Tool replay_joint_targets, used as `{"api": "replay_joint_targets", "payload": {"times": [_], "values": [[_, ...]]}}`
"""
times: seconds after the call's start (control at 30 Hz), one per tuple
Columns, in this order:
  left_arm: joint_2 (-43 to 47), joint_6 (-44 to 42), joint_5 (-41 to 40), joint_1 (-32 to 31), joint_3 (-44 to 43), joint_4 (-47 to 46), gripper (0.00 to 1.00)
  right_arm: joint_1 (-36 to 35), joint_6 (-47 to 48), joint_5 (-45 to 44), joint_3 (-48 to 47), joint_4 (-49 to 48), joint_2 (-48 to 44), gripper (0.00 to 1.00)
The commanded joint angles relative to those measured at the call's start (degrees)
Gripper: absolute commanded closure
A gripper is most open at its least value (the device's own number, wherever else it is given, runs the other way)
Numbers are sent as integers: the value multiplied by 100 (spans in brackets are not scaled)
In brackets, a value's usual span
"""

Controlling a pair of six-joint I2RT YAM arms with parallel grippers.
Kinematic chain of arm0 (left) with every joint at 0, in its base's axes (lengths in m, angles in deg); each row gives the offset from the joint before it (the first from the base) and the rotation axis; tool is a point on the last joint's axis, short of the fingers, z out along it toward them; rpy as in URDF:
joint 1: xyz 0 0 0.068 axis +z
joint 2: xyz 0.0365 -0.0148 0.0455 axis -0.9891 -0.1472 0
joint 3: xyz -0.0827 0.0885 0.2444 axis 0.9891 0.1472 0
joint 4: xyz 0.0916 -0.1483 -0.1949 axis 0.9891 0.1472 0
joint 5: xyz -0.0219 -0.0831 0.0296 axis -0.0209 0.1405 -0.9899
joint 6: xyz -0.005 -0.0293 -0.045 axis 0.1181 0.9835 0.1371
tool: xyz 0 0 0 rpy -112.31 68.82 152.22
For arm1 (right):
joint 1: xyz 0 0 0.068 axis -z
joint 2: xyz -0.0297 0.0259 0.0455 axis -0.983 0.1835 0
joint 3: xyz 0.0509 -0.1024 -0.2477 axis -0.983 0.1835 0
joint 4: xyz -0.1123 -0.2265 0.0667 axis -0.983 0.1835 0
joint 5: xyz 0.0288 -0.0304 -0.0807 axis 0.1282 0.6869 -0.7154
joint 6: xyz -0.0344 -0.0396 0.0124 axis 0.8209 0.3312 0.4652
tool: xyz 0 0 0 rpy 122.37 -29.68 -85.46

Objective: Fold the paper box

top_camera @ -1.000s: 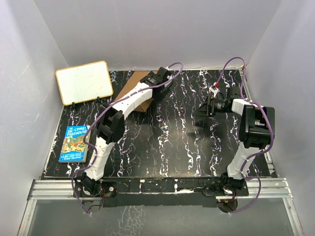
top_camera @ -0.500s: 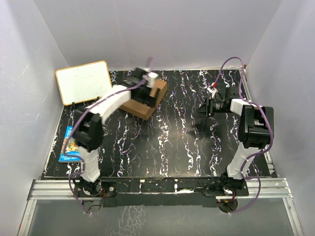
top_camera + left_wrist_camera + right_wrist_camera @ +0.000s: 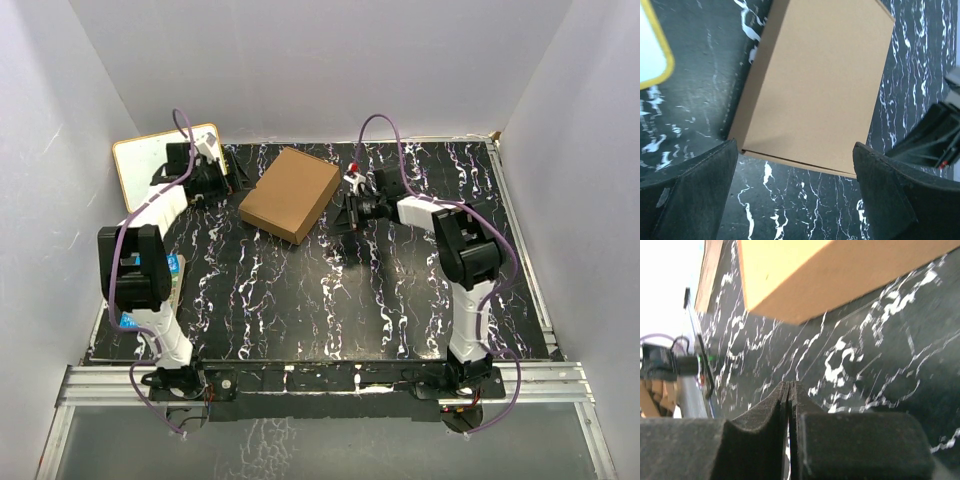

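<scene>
**Overhead view.** The left arm's elbow link covers most of the book (image 3: 175,268); I can make out only a blue sliver and no title. The same arm crosses the white board (image 3: 135,165) and hides its right part. The left claw (image 3: 228,184) and right claw (image 3: 343,208) are too small and dark against the worktop (image 3: 300,300) for me to read their jaws here.

**Left wrist view.** The paper box (image 3: 815,85) runs off the top edge. The board is cut to one corner at the left, and the right claw is clipped at the right.

**Right wrist view.** Everything is soft. The box is cut at the top, and the far-left background is washed out beyond identifying.
</scene>
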Motion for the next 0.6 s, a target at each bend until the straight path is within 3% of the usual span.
{"api": "replay_joint_targets", "payload": {"times": [0.0, 0.13, 0.3, 0.57], "values": [[-302, -133, 398, -76, -214, 70, 6, -264, -1298, -825, -599, -900, 407, 92], [-610, -183, 621, -82, -147, 105, 13, -514, -1476, -1140, -827, -1026, 702, 92], [-938, -125, 1164, -172, -69, 104, 30, -686, -1526, -1412, -1520, -971, 1204, 92], [-926, -280, 1165, -577, 53, 359, 32, -826, -1430, -1512, -2238, -954, 1518, 92]]}}
